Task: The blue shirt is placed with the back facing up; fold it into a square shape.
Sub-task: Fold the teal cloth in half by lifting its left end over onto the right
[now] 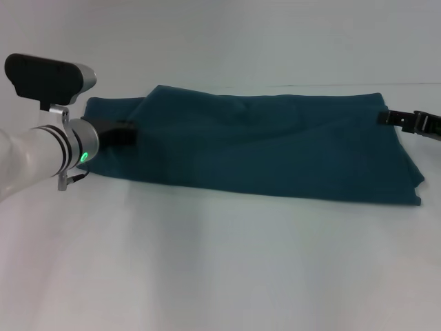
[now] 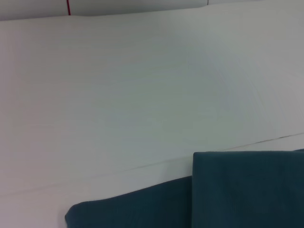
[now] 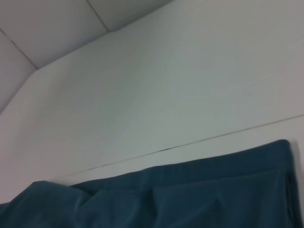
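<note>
I see a plain white table (image 1: 220,262) filling the view, with a thin seam running across it behind the shirt. On it the blue shirt (image 1: 275,148) lies folded into a long band across the middle, plain side up. My left gripper (image 1: 127,133) sits at the shirt's left end, my right gripper (image 1: 389,117) at its right end. I cannot tell whether either is clenched or released.
</note>
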Available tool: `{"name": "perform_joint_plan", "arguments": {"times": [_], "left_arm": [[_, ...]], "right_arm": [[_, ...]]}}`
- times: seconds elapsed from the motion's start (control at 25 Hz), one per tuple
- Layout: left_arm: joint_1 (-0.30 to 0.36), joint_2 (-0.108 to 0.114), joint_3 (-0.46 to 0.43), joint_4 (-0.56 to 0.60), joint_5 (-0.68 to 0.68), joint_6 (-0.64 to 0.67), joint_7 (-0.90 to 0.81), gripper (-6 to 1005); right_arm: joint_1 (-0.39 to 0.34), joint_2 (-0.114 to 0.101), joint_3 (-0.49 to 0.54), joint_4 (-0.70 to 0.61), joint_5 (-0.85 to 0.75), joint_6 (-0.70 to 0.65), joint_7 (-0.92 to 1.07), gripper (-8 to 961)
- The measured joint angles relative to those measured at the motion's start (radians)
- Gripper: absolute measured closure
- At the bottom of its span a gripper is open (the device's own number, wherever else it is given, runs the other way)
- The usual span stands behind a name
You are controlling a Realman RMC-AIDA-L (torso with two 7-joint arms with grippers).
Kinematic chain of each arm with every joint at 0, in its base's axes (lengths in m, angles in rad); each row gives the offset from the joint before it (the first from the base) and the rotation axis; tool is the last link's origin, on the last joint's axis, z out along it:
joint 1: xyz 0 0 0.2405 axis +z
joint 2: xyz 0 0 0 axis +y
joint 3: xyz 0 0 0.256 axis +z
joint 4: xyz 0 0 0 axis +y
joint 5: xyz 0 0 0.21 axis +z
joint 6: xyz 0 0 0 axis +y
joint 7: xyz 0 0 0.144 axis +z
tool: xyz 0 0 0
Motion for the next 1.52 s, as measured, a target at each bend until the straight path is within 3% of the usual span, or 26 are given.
{"name": "perform_joint_plan", "arguments": {"times": [1.52], "left_arm": [[0.011,-0.001,0.0,-0.001,0.0,0.004,0.0,954]], "right_arm": [[-0.006,0.002,-0.002,0.057,-0.066,0.044,0.044,174]]}}
